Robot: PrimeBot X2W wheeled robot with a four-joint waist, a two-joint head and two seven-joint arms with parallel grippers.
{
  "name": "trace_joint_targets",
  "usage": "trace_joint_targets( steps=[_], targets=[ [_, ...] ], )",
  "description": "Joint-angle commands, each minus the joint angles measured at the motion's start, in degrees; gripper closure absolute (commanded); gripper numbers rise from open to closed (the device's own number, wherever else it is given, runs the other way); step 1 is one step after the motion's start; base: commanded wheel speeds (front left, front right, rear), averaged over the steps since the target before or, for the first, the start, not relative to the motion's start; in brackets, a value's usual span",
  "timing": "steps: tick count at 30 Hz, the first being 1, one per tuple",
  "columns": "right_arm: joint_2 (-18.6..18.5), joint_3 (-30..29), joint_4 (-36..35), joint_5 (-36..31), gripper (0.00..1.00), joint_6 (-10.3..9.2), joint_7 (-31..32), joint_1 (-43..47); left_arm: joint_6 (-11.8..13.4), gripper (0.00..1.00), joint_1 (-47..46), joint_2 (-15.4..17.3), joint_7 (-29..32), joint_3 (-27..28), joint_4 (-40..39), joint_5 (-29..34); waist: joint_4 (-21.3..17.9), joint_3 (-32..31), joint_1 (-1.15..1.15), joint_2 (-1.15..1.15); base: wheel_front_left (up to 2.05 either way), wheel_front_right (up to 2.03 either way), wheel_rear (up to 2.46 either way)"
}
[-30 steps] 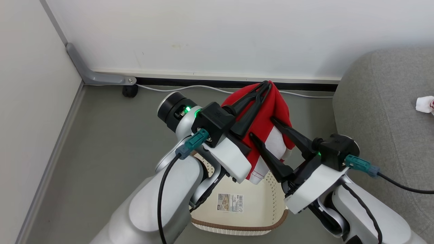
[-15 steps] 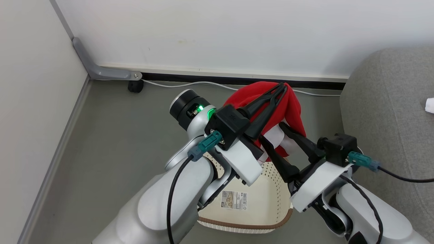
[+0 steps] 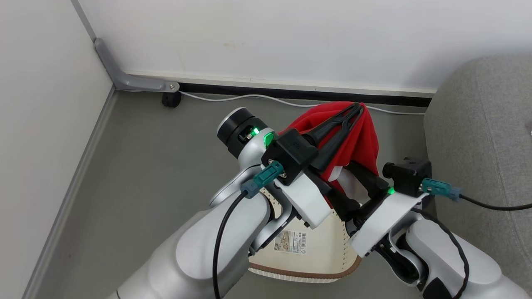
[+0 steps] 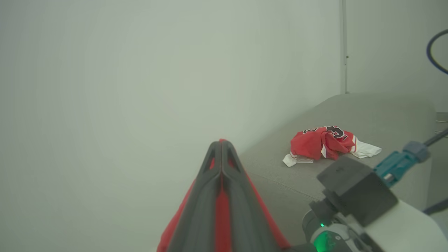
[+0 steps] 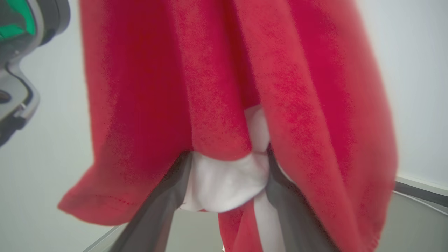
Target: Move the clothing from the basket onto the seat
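Left tool [image 3: 356,109] is clenched on the top of a red garment [image 3: 368,141], which is held up above the basket [image 3: 309,275] and hangs from the pinched tips. Right tool [image 5: 227,175] is released and spread wide. Its fingers [image 5: 157,213] are set either side of a white fold low on the garment, with red cloth draped around them.

Basket is seen on the grey floor [image 3: 145,166] below both arms. Its label sticker [image 3: 292,242] is exposed on the bottom; part of the inside is hidden by the arms. Sofa [image 3: 478,137] is placed just right of the basket.

In the left wrist view a red jersey [image 4: 325,141] with dark numbers and white trim is seen crumpled on the sofa seat, well apart from the held garment. A white cable [image 3: 249,97] is laid along the foot of the wall [image 3: 291,41].
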Motion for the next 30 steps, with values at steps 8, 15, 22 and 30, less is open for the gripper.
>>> trace_joint_targets(
  steps=[8, 15, 22, 30],
  targets=[
    [-1.68, -0.94, -4.77, -0.73, 1.0, 0.17, -0.35, -0.05, 1.65, 1.0, -3.09, 0.33, -1.4, 0.98, 0.19, -1.14, -0.83, 0.56, 0.0, 0.0, 0.0, 0.0, 0.0],
    [-2.38, -1.57, -6.21, -1.47, 1.0, 0.17, -0.35, 0.84, 2.28, 0.91, -3.09, 0.32, -2.56, 0.49, 2.01, -1.77, -1.66, 0.83, 0.0, 0.0, 0.0, 0.0, 0.0],
    [-2.82, -3.02, -8.01, -2.56, 1.0, 0.17, -0.35, 1.43, 2.72, 0.0, -2.85, 0.32, -4.1, 0.84, 3.76, -2.77, -2.33, 1.08, 0.0, 0.0, 0.0, 0.0, 0.0],
    [-4.03, -7.57, -11.24, -5.37, 1.0, 0.17, -0.35, 3.36, 2.93, 0.0, -1.45, 0.72, -5.54, 1.57, 6.09, -3.25, -4.29, 0.92, 0.0, 0.0, 0.0, 0.0, 0.0]
  ],
)
